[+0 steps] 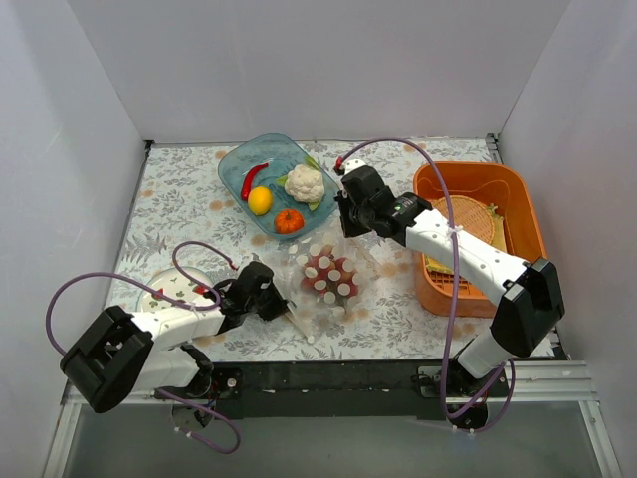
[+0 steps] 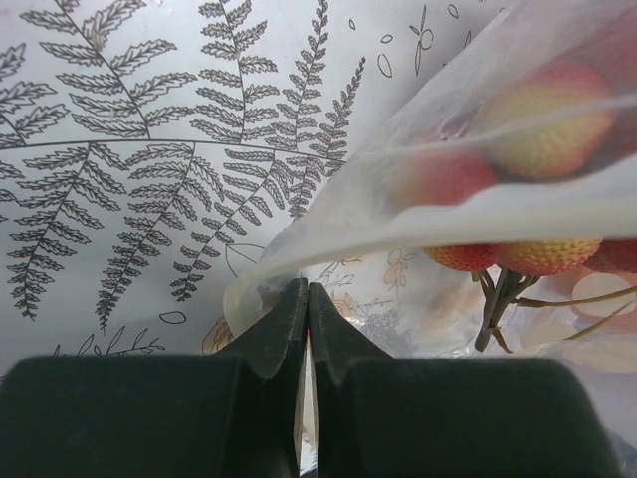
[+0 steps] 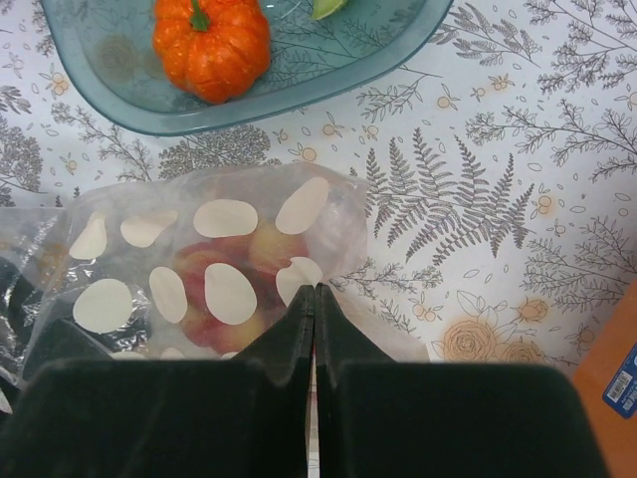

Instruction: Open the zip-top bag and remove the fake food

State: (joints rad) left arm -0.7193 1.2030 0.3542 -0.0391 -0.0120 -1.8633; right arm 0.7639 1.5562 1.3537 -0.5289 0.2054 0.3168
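Note:
The zip-top bag [image 1: 328,274], clear with white dots, lies mid-table with red and yellow fake fruit [image 1: 320,269] inside. My left gripper [image 1: 287,307] is shut on the bag's near left edge; in the left wrist view [image 2: 307,287] a film of bag [image 2: 518,209] runs between its jaws, with fruit [image 2: 552,124] behind. My right gripper [image 1: 343,231] is shut high above the bag's far right edge, its tips [image 3: 316,289] clear of the plastic [image 3: 224,219]. A cauliflower [image 1: 305,183], lemon [image 1: 260,200], pumpkin [image 1: 289,221] and red chili [image 1: 254,177] lie in the teal bowl [image 1: 234,164].
An orange basket [image 1: 478,179] with a woven mat stands at the right, under the right arm. A white plate with printed fruit [image 1: 174,287] lies under the left arm. White walls close in the left, back and right. The pumpkin [image 3: 211,42] and bowl rim [image 3: 328,70] show in the right wrist view.

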